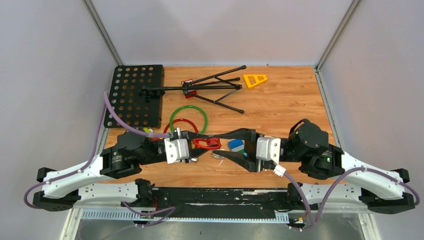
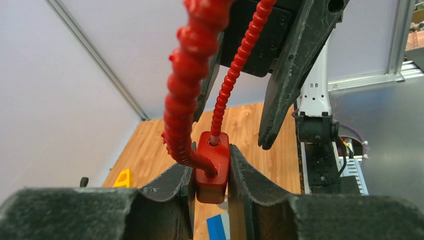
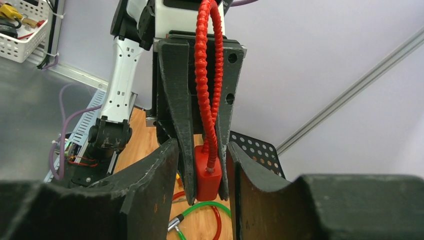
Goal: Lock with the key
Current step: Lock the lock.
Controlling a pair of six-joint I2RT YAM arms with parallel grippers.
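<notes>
Clearly, the left claw [image 2: 212,161] is clamped on the red cable lock [image 2: 212,176]; the right claw [image 3: 202,148] stands apart, close by.

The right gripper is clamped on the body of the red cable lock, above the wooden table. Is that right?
Not quite. It is the left gripper that is clamped on the body of the red cable lock, above the wooden table. The left wrist view shows its fingers pressed against both sides of the body, while the right gripper stands open.
</notes>
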